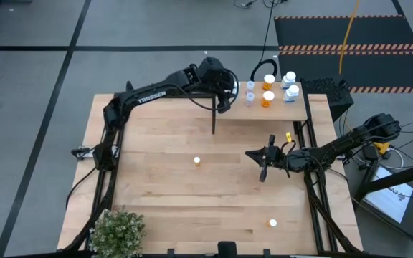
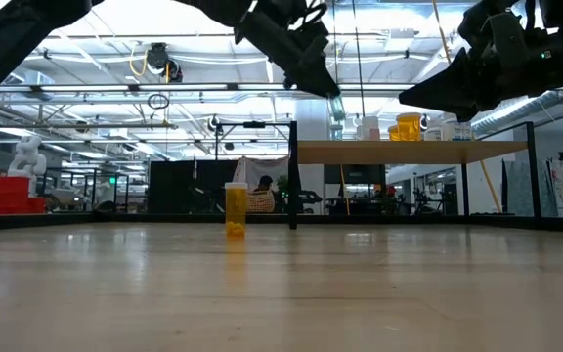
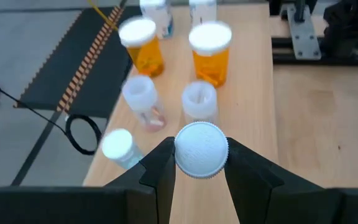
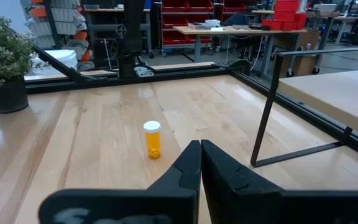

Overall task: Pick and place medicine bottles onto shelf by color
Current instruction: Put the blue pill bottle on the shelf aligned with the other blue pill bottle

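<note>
The shelf [image 1: 285,111] is a raised light-wood panel at the table's far right, carrying several orange and clear white-capped bottles [image 3: 211,53]. My left gripper [image 3: 201,154] hovers above the shelf's left end [image 2: 328,88], shut on a pale clear bottle [image 2: 335,106]. Two orange bottles stand upright on the tabletop, one mid-table [image 1: 197,162] and one near the front right [image 1: 272,223]. My right gripper [image 4: 201,149] is shut and empty, raised over the table's right half [image 1: 263,168], with the mid-table orange bottle [image 4: 152,139] ahead of it. My left gripper pinches the pale bottle between its two fingers [image 3: 161,163] at the white cap [image 3: 201,146], coming from above and slanting toward the shelf. The bottle is lifted clear, its body [image 2: 335,108] hanging below the fingertips over the shelf's left end.
A potted plant [image 1: 117,231] stands at the table's near left corner. The shelf's thin black legs [image 1: 214,118] drop to the table at its left end. Bare wood lies between the two loose orange bottles. Black frame rails [image 1: 314,193] line the table's right side.
</note>
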Available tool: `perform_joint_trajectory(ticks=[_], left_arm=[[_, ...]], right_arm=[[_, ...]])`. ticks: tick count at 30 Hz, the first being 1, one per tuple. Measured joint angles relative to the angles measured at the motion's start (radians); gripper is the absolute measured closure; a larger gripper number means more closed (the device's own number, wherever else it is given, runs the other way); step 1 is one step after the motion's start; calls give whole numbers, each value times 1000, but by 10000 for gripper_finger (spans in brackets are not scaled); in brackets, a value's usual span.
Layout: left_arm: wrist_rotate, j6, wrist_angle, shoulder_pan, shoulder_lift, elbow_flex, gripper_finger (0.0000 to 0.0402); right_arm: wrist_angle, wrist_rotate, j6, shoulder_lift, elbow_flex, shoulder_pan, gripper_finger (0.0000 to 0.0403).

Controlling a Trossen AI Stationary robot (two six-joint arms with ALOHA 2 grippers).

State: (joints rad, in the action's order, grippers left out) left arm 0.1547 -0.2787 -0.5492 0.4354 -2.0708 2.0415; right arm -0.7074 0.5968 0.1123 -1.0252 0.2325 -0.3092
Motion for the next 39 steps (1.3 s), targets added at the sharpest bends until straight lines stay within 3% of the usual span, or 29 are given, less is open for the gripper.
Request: perform_joint_trajectory(ticks=[30,39], left_arm=[[4,-17,13,4,-37,-2,277],[-26,-82,25,-26,-77,-3,275]], right_arm=[[1,2,-16,0,0,0,399],[-15,1,-15,0,-1,0,399]])
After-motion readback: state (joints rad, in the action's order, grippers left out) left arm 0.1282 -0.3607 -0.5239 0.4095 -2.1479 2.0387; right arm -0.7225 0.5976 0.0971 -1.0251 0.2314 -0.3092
